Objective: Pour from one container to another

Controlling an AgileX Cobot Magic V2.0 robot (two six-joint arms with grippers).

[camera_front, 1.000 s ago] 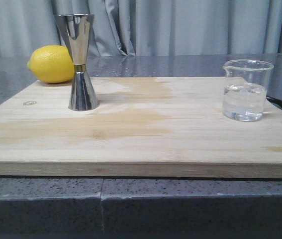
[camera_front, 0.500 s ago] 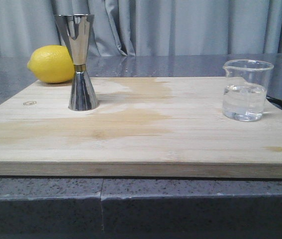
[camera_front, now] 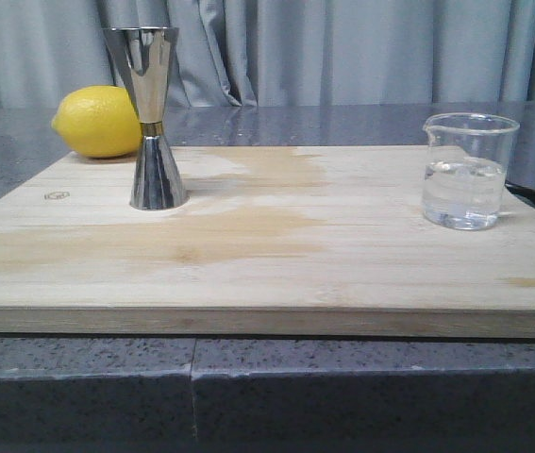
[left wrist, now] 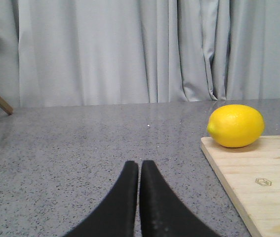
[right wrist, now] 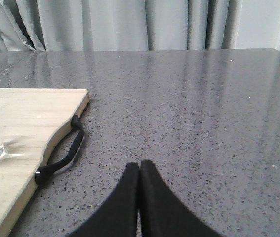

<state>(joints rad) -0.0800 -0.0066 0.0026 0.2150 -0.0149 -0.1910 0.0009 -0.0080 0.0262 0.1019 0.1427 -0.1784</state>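
Nothing has moved: both claws (left [left wrist: 139, 170], right [right wrist: 139, 170]) pressed together, well apart from beaker [camera_front: 467, 171] and jigger [camera_front: 151, 117].

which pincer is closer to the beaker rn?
Right. The right pincer sits shut over bare counter just off the board's handle end, where the beaker stands. The left pincer is off the opposite end, near the lemon.

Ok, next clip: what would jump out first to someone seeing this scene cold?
Probably the tall steel jigger standing upright on the left of the wooden board, with the bright yellow lemon just behind it. Across the board on the right stands the glass beaker, partly filled with clear liquid. Neither arm shows in the front view; each wrist view shows its fingers closed over bare grey tabletop.
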